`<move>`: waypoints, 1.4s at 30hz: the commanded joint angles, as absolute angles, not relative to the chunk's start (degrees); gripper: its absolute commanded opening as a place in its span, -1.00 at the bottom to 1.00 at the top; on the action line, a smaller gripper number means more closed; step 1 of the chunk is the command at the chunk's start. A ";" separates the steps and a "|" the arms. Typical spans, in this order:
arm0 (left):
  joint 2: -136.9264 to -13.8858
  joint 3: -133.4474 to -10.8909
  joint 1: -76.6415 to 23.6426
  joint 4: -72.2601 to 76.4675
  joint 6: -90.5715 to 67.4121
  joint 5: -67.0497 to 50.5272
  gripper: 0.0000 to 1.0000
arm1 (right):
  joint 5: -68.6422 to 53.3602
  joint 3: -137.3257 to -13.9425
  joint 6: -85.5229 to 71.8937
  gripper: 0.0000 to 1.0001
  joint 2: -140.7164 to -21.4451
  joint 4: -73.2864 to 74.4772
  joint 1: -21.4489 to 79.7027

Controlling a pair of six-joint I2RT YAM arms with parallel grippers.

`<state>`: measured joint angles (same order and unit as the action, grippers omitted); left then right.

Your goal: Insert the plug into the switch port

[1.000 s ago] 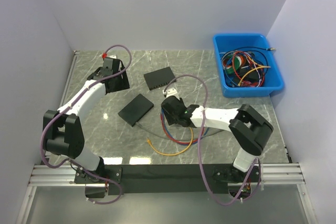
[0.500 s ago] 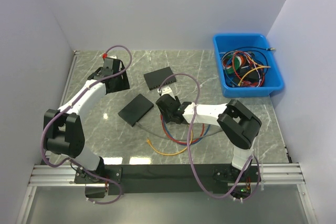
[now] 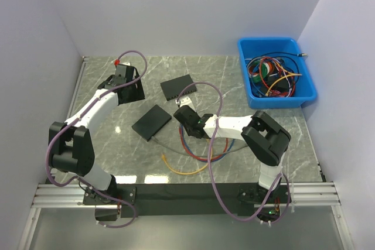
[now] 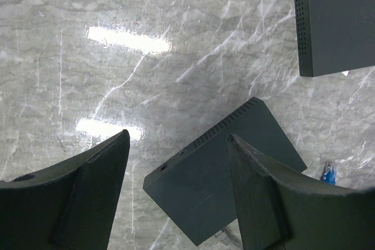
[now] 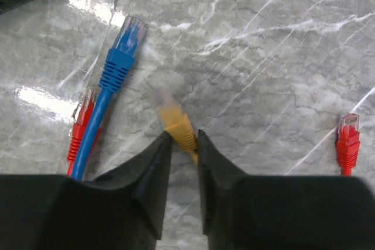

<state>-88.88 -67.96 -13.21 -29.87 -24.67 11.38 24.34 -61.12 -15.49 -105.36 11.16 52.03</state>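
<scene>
Pinched the yellow plug (image 5: 176, 122) between the jaws of the right gripper (image 5: 181, 144), with its blurred tip poking out ahead of the fingers. Held it just short of the switch (image 3: 177, 86), on that unit's near side, touching no port; caught only a corner of the switch, with one socket, at the upper left of the right wrist view. Found a blue plug (image 5: 124, 42) on the marble table (image 3: 234, 80), closer to the switch than the yellow plug, a red plug (image 5: 82, 122) just beside its cable, and a second red plug (image 5: 348, 139) well apart on the side away from the switch. Hung the left gripper (image 3: 130, 89) left of the switch, jaws spread wide with nothing between them. Noted a flat black box (image 3: 152, 122) near the switch on its near-left side, and a blue bin (image 3: 269, 41) of cables well to the right of the switch.
</scene>
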 commanded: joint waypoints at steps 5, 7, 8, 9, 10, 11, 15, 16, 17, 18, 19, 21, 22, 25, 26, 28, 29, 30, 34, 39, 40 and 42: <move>-89.12 -69.00 -13.45 -29.97 -23.99 10.90 0.45 | 24.43 -61.17 -15.91 -0.69 -105.91 10.37 52.03; -89.21 -68.99 -13.45 -29.97 -23.91 10.81 0.45 | 24.52 -61.00 -15.91 -0.72 -105.65 10.28 52.12; -89.30 -68.99 -13.45 -29.97 -23.91 10.81 0.44 | 24.43 -61.00 -16.00 -0.77 -105.56 10.11 51.95; -89.21 -68.99 -13.45 -29.88 -23.91 10.72 0.44 | 24.52 -60.74 -16.00 -0.78 -105.21 10.02 52.03; -89.21 -68.99 -13.45 -29.97 -23.91 10.72 0.44 | 24.52 -60.38 -16.08 -0.79 -105.03 9.67 52.03; -89.21 -68.99 -13.45 -29.97 -23.91 10.72 0.44 | 24.52 -60.21 -16.08 -0.81 -104.77 9.58 52.03; -89.21 -68.99 -13.54 -29.97 -23.91 10.64 0.44 | 25.05 -59.42 -16.35 -0.86 -103.71 8.79 52.03; -89.03 -68.91 -13.54 -29.97 -23.91 10.63 0.45 | 25.05 -59.15 -16.43 -0.87 -103.45 8.62 52.03; -88.86 -68.91 -13.62 -29.97 -23.91 10.63 0.44 | 25.22 -58.98 -16.44 -0.89 -102.75 8.35 51.94; -88.77 -68.73 -13.62 -29.71 -23.91 10.55 0.44 | 25.40 -58.71 -16.52 -0.90 -102.40 8.18 52.03; -88.68 -68.73 -13.71 -29.79 -23.91 10.37 0.44 | 25.49 -58.01 -16.61 -0.91 -101.87 7.39 51.94; -88.68 -68.82 -13.89 -29.79 -23.91 10.28 0.44 | 25.49 -56.87 -16.70 -0.93 -100.38 6.68 51.94; -88.77 -68.73 -13.97 -29.71 -23.91 10.02 0.44 | 25.49 -56.43 -16.70 -0.95 -99.85 5.98 52.03; -88.94 -68.73 -14.15 -29.79 -23.82 10.19 0.44 | 25.31 -54.76 -16.70 -0.99 -97.65 4.14 51.94; -89.03 -68.73 -14.24 -29.88 -23.73 10.46 0.44 | 25.31 -54.32 -16.70 -1.00 -96.60 3.78 51.94; -89.12 -68.73 -14.41 -29.88 -23.64 10.63 0.44 | 25.14 -53.27 -16.79 -1.00 -95.54 2.56 51.94; -89.12 -68.73 -14.50 -29.80 -23.64 10.72 0.44 | 24.70 -52.91 -16.70 -1.00 -95.02 2.20 52.03; -89.12 -68.73 -14.50 -29.88 -23.56 10.81 0.44 | 24.61 -52.21 -16.70 -1.00 -94.05 1.41 51.94; -89.30 -68.73 -14.85 -29.97 -23.47 10.99 0.43 | 23.29 -50.01 -16.70 -1.00 -90.97 0.09 51.94; -88.33 -68.29 -15.55 -28.92 -22.94 8.71 0.42 | 19.00 -45.63 -16.17 -1.00 -85.35 -5.00 52.03; -87.72 -68.03 -15.90 -28.48 -22.85 8.18 0.42 | 18.20 -44.92 -15.91 -1.00 -84.38 -6.66 52.03; -87.02 -67.68 -16.35 -28.04 -22.68 7.30 0.42 | 16.53 -42.82 -15.82 -1.00 -81.57 -8.34 52.03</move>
